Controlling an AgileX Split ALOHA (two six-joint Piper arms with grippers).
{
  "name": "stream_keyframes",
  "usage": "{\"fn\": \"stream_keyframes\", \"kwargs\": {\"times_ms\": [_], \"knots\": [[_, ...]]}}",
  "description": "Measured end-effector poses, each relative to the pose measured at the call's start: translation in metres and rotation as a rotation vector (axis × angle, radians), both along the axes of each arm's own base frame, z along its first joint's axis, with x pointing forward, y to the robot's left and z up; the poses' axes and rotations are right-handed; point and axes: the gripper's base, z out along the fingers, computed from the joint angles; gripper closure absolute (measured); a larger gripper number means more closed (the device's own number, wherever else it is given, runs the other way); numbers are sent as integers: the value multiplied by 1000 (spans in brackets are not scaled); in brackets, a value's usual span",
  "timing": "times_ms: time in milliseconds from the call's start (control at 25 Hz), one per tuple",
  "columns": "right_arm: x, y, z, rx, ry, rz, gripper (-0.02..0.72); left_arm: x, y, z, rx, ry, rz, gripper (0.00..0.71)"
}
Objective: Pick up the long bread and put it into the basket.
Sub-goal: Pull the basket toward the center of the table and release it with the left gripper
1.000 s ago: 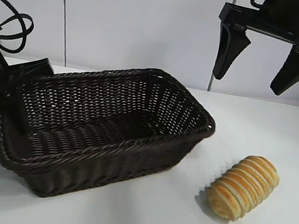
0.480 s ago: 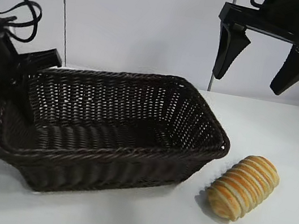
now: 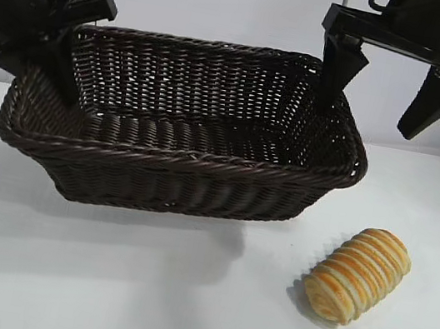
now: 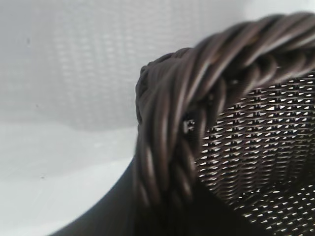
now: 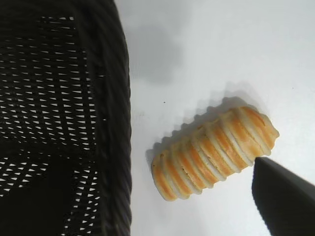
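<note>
The left hand [image 3: 47, 60] is gripping the basket [image 3: 181, 145] by its left end, its fingers closed over the braided rim [image 4: 172, 147], with one finger reaching down inside the weave. The basket is hanging from that grip with its long axis running left to right across the exterior view, tilted so its open top is facing the camera and its far wall is rising behind; its shadow is falling on the white desk [image 3: 179, 310] below it. The right hand [image 3: 382, 107] is hovering high above the desk beside the basket's right end, its fingers spread wide and gripping nothing. Below that hand and toward the camera, the long bread [image 3: 357, 274] is lying on the desk, apart from the basket, its long axis pointing diagonally from near-left to far-right.
</note>
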Motion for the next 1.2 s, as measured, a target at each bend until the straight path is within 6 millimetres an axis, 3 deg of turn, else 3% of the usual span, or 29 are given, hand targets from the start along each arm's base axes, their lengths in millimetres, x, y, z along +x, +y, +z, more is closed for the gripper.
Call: {"fn": "stream_keyframes", "kwargs": {"times_ms": [200,520,600,800,920,1200], "knots": [[0,0,0,0,0,0,8,5,-3,-23,-8,32,-14,611],[0,0,0,1,-4,-1,8,9,-6,-22,-42,1,-23,595],[1,0,0,2,-9,-1,8,9,-7,-22,-53,4,-16,517],[2,0,0,4,-17,-2,8,12,-9,-14,-70,-1,-22,163],[2,0,0,4,-17,-2,8,17,-12,0,-83,-7,-46,98],[0,1,0,12,5,-14,8,16,-4,42,-2,-43,-46,76]]}}
